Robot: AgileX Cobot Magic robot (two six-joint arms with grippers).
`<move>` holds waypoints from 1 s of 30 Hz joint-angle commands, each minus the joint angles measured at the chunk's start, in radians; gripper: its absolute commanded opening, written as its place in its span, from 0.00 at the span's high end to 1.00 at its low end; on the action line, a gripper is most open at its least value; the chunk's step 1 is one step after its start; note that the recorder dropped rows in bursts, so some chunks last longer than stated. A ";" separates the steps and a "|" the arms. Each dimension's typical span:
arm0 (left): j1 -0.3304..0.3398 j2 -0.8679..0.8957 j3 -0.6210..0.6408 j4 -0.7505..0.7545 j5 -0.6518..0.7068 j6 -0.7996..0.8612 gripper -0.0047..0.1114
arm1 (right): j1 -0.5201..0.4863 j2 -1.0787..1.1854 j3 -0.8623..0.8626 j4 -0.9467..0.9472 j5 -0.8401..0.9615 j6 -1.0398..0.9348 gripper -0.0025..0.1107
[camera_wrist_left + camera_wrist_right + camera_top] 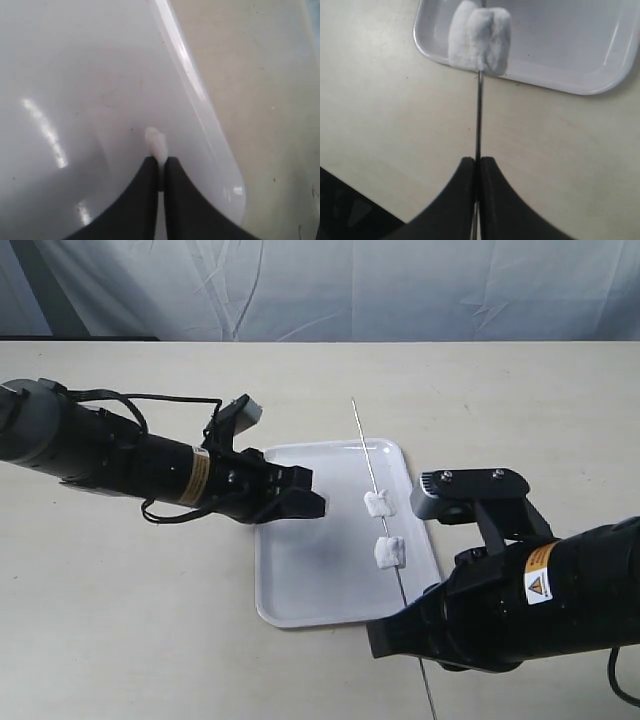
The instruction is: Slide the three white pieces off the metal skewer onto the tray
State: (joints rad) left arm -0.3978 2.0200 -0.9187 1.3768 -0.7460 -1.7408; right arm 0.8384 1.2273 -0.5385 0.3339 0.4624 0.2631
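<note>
Right gripper is clamped on the metal skewer, a thin silver rod running straight out past its fingertips. Further out along it sit two fluffy white pieces, over the tray. From the wrist camera they overlap into one lump. Left gripper is pinching the third white piece over the tray. Only its tip pokes out, and the exterior view hides it.

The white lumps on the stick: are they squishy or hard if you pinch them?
Probably squishy: the white lumps look fuzzy and puffy. Likely light, since the thin skewer holds them without sagging. The third lump in the left pincer looks pinched thin.
</note>
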 commanded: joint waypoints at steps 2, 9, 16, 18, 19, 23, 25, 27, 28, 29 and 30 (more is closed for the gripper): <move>-0.004 0.001 -0.003 -0.080 -0.040 0.068 0.79 | -0.001 -0.009 0.002 -0.001 -0.002 -0.008 0.98; 0.008 0.001 -0.003 -0.082 -0.110 0.069 0.55 | -0.001 -0.024 0.002 -0.024 -0.008 -0.008 0.98; 0.094 0.001 -0.003 -0.064 -0.475 0.080 0.55 | -0.001 -0.028 -0.012 -0.128 -0.084 0.083 0.98; 0.152 -0.012 0.011 -0.046 -0.475 0.030 0.55 | -0.001 -0.024 -0.040 -0.185 -0.079 0.102 0.98; 0.157 -0.022 0.016 -0.048 -0.475 0.040 0.55 | -0.001 -0.020 -0.045 -0.200 -0.091 0.118 0.98; 0.114 -0.085 0.017 -0.078 -0.475 0.038 0.55 | -0.014 0.051 -0.091 -0.235 -0.104 0.143 0.98; 0.104 -0.135 0.017 -0.075 -0.475 0.036 0.55 | -0.052 0.105 -0.106 -0.231 -0.102 0.148 0.98; 0.104 -0.160 0.017 -0.072 -0.475 0.036 0.55 | -0.060 0.114 -0.108 -0.224 -0.121 0.148 0.98; 0.104 -0.164 0.017 -0.077 -0.475 0.036 0.55 | -0.060 0.114 -0.108 -0.209 -0.139 0.148 0.98; 0.104 -0.164 0.017 -0.082 -0.475 0.036 0.55 | -0.060 0.114 -0.110 -0.206 -0.139 0.148 0.98; 0.104 -0.164 0.017 -0.084 -0.475 0.033 0.55 | -0.060 0.114 -0.116 -0.202 -0.141 0.148 0.98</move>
State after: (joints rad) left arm -0.2895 1.8641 -0.9053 1.3078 -1.2128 -1.7008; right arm 0.7852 1.3398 -0.6425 0.1239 0.3418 0.4110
